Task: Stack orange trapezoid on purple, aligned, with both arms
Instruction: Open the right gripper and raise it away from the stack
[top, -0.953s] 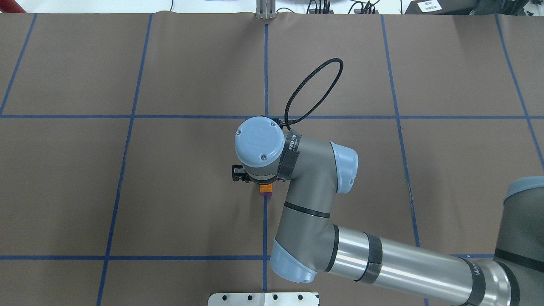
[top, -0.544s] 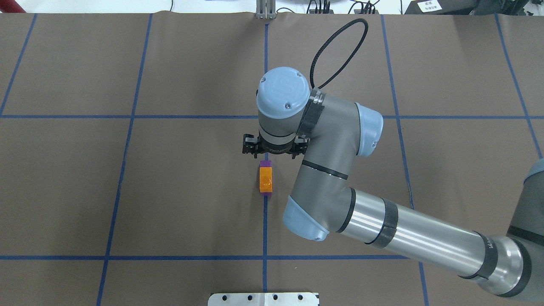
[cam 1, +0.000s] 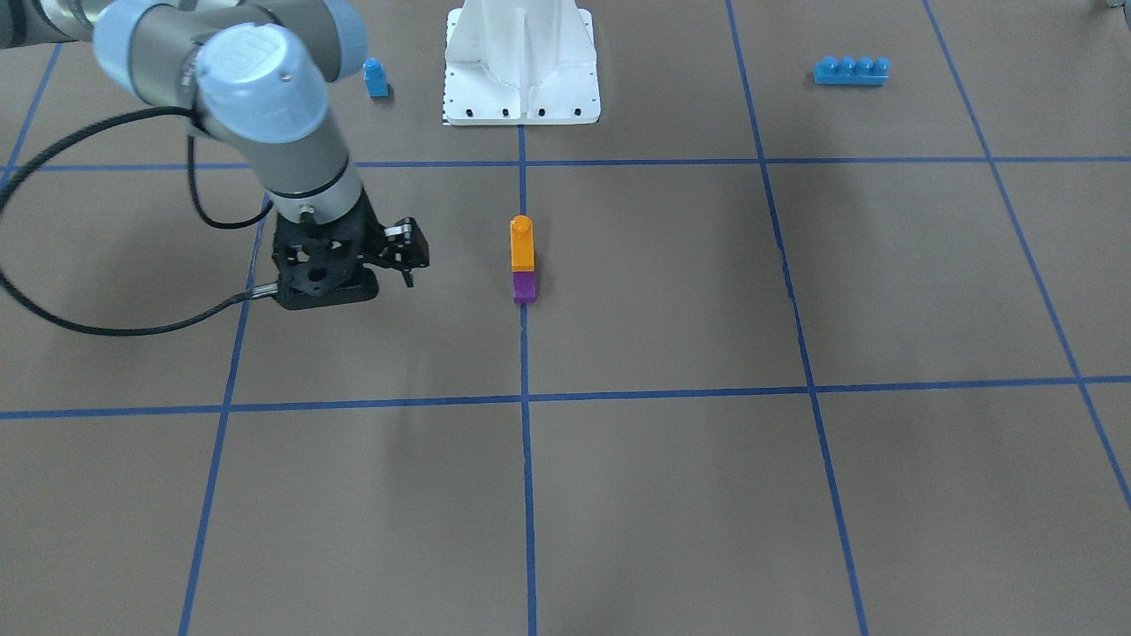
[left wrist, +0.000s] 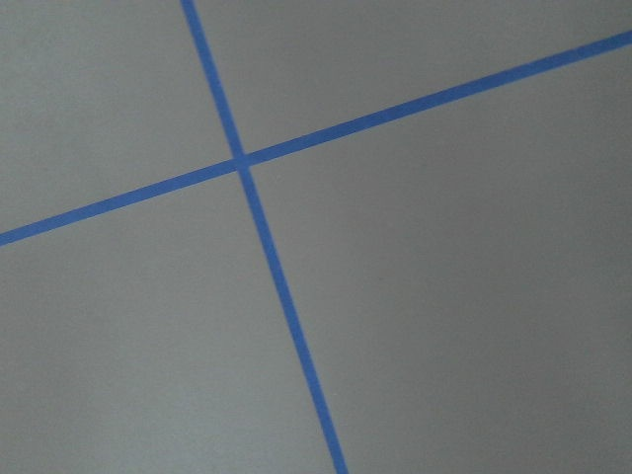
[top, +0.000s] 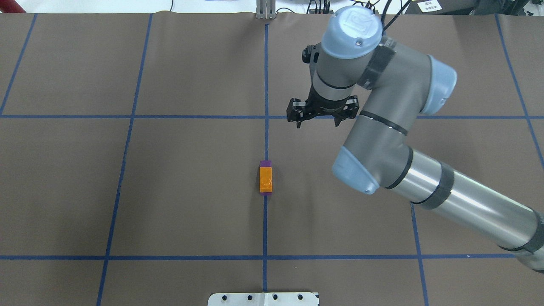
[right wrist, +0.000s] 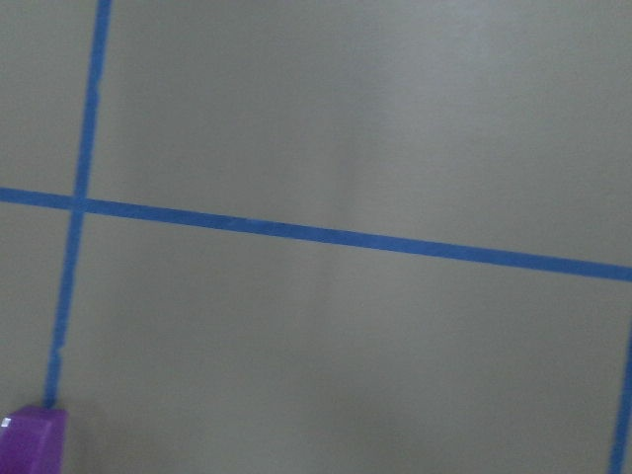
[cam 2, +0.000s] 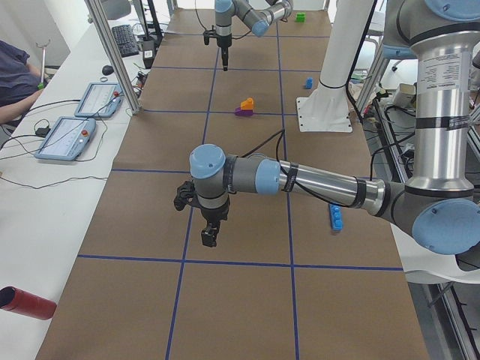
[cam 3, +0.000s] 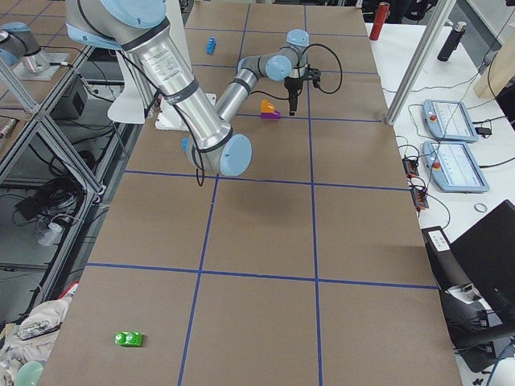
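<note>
The orange trapezoid sits on top of the purple brick on the centre tape line, with purple edges showing at both ends. The stack also shows in the front view, orange above purple. My right gripper is open and empty, raised, beyond and to the right of the stack; it also shows in the front view. The right wrist view catches only a corner of the purple brick. My left gripper shows only in the exterior left view, far from the stack; it is open.
A small blue single-stud brick stands beside the white pedestal base. A long blue four-stud brick lies on the robot's left side. A green brick lies far off on the robot's right end. Blue tape lines grid the brown table.
My right gripper, over the stack a second ago, has let go of the orange trapezoid, risen and moved away to the far right. The stack stays in place.
</note>
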Controlling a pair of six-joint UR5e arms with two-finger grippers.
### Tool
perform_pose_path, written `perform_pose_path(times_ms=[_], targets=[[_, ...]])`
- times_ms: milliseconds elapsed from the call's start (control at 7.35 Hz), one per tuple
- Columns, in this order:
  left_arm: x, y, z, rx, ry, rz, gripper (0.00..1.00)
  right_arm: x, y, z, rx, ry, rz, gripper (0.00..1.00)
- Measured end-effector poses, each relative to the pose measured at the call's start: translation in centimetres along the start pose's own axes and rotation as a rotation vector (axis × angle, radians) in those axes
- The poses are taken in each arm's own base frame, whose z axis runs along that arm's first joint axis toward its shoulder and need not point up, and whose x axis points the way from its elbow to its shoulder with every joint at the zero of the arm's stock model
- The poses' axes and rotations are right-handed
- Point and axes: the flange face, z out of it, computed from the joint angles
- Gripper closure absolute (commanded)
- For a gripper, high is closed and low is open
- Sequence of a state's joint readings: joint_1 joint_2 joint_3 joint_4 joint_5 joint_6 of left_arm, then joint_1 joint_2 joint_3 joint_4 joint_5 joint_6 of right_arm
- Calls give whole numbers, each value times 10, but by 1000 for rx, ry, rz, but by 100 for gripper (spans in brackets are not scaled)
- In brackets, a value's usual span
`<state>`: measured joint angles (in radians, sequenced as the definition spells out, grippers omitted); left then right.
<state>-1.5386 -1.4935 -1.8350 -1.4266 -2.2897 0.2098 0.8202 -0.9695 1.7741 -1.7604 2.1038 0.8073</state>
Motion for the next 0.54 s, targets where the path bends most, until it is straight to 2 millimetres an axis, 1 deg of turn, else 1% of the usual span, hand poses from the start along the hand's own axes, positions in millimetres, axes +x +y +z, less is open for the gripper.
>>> perform_pose_path(times_ms=[136, 272, 408, 544], targets=[[-8, 7, -5, 14, 21, -13, 0, 73, -10, -11, -7, 10, -46, 1], [-11, 10, -7, 17, 35, -26, 0, 150, -15, -22, -13, 24, -80, 1], [-12, 11, -8, 12, 43, -38, 0, 229, -13, -32, -20, 38, -112, 0], [-12, 12, -9, 5, 48, -46, 0, 300, -4, -43, -24, 49, -138, 0]])
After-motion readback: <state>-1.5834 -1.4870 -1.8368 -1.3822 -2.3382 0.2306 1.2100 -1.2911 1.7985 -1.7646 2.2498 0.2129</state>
